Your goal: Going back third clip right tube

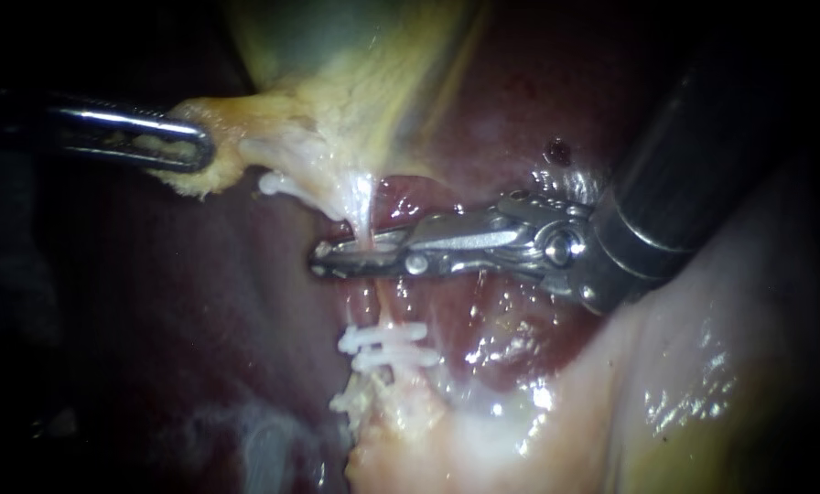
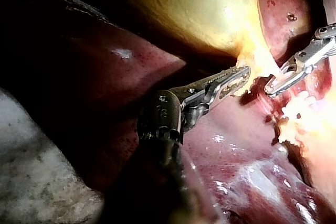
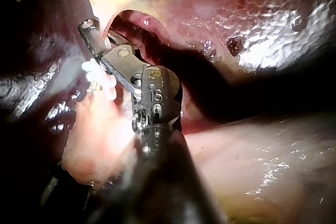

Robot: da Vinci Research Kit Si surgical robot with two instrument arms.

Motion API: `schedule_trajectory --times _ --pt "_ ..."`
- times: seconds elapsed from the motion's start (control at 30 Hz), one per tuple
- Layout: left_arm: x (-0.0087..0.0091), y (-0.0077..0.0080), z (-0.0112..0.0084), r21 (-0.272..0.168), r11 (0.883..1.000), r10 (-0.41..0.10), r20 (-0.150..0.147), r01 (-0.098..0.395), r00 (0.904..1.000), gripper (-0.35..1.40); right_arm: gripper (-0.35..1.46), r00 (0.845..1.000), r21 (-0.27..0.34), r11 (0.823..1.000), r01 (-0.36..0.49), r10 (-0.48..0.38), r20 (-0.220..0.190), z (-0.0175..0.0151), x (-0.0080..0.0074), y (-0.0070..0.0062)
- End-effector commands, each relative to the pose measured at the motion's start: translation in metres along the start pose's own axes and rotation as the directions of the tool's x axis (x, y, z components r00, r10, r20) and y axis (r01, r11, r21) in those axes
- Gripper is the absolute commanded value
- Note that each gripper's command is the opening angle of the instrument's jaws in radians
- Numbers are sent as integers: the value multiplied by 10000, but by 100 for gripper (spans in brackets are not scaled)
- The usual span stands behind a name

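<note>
Liver (image 1: 154, 302) backdrop, dark red. My left instrument (image 1: 198, 151), ten o'clock: jaws clamped on gallbladder (image 1: 337, 64) fringe, presumably tensioning the tube (image 1: 365, 203). My right instrument (image 1: 360, 254), centre: jaws parted astride tube. Clips (image 1: 384, 346) at their six o'clock.

The left instrument (image 1: 199, 151) runs off the endoscope view's edge, its shaft lost in darkness; the gallbladder (image 1: 337, 64) tissue gripped in its claw covers the claw's inner faces; the right instrument (image 1: 323, 256) is likewise cut off at the upper right. The tube (image 1: 364, 210) vanishes where it crosses that instrument's tip; lower down the clips (image 1: 387, 346) blur into pale tissue, so their number is unsure; in the right wrist view the dark shaft hides what lies under it.
</note>
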Motion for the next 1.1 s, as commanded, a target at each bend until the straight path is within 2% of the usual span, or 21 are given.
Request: schedule_trajectory --times 0.03,0.3,0.33,0.4,0.47,0.53,0.6,0.77,0.93,1.1 --pt "0 0 0 1 10000 -1 1 1 10000 -35 -35 10000 -6 10000 -2 2 8 0 0 0" --pt "0 0 0 0 10000 -1 2 1 10000 -35 -35 10000 111 9999 7 -7 49 1 -2 0" --pt "0 0 0 0 10000 -1 2 1 10000 -35 -24 10000 141 9999 14 -15 60 1 -3 -1" --pt "0 0 0 0 10000 -1 2 1 10000 -35 14 10000 172 9998 32 -33 72 2 -6 -1" --pt "0 0 0 0 10000 -1 2 1 10000 -35 35 9999 289 9996 -10 14 -107 4 -8 -1" --pt "0 0 -1 -1 10000 -1 2 1 10000 -35 43 9990 383 9992 -115 131 -421 6 -8 0" --pt "0 0 -1 0 10000 -1 2 1 10000 -35 47 9980 425 9990 -168 193 -597 10 -8 1" --pt "0 0 -1 -2 10000 0 3 0 10000 -35 50 9979 394 9990 -210 234 -610 15 -10 5" --pt "0 0 -1 -2 10000 -1 3 1 10000 -35 50 9935 175 9952 960 -947 -637 14 -10 15" --pt "0 0 -1 -1 10000 0 2 0 10000 -35 50 9875 39 9895 1445 -1440 -638 10 -14 22"
